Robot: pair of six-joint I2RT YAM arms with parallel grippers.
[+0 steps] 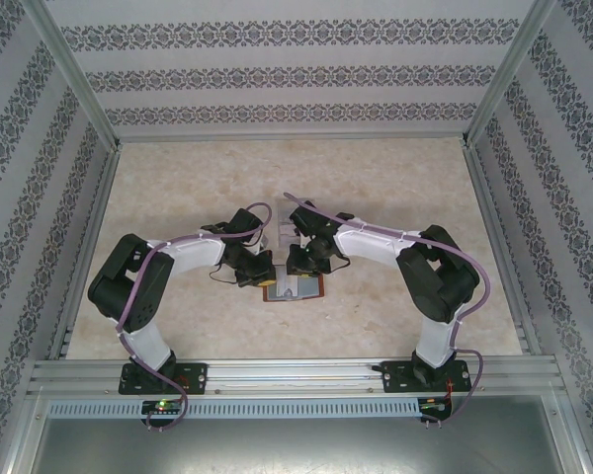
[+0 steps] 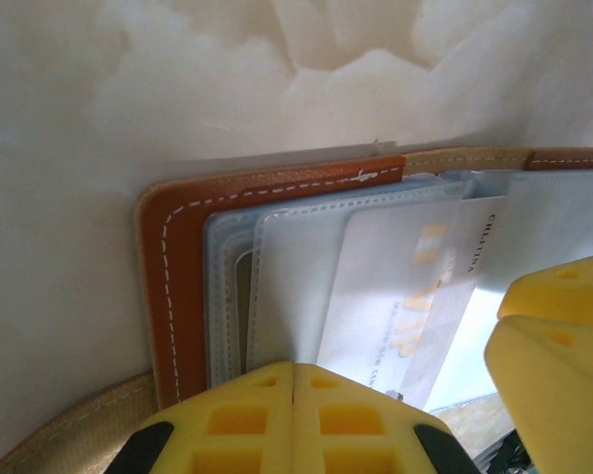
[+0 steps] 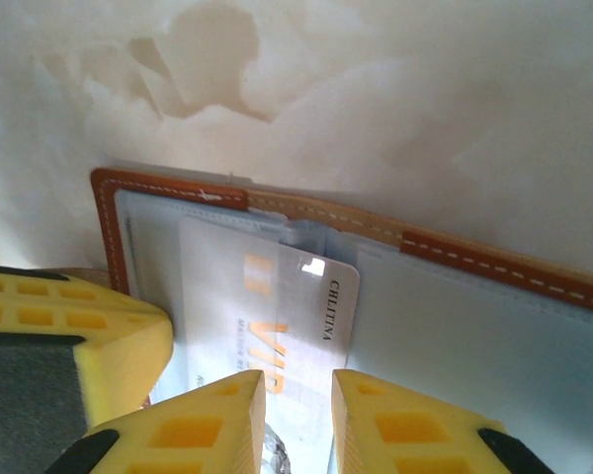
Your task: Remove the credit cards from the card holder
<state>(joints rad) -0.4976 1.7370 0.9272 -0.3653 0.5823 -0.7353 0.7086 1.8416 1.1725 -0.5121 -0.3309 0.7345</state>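
The card holder (image 1: pixel 295 289) lies open on the table, reddish-brown stitched edge (image 2: pixel 173 286) around pale grey-blue sleeves (image 3: pixel 494 355). A whitish credit card (image 3: pixel 277 316) with orange "VIP" lettering sticks partway out of a sleeve; the same card (image 2: pixel 405 296) also sticks out in the left wrist view. My right gripper (image 3: pixel 298 380) is open, one fingertip on each side above the card. My left gripper (image 2: pixel 294 367) is shut with nothing between its tips, which sit on the wallet's left sleeves. In the top view the left gripper (image 1: pixel 260 276) and right gripper (image 1: pixel 298 267) crowd over the wallet.
The table (image 1: pixel 178 188) is pale marbled stone, walled by patterned panels on three sides. A small clear object (image 1: pixel 281 235) sits just behind the two grippers. An aluminium rail (image 1: pixel 296 373) runs along the near edge by the arm bases.
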